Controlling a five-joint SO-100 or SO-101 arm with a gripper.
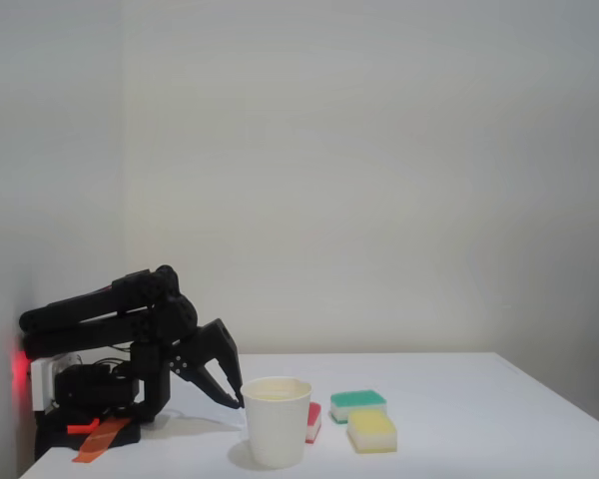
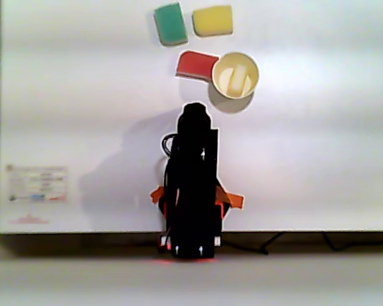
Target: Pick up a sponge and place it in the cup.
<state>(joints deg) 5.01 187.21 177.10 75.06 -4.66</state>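
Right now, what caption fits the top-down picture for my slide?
Sponge inside the cup, arm folded back, three sponges nearby.

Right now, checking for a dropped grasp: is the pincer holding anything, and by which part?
Nothing is held. The pincer is empty beside the cup; the sponge lies inside it.

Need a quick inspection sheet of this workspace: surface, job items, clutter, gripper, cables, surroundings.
Surface: white table, one sticker near its edge.
Job's things: cup upright; sponge lies inside it, seen from above.
Clutter: green sponge, yellow sponge, red sponge touching the cup.
Gripper: gripper low beside the cup, holding nothing; open or shut unclear.
Cables: dark cables below the table edge.
Surroundings: plain white wall; orange tape at the arm's base.
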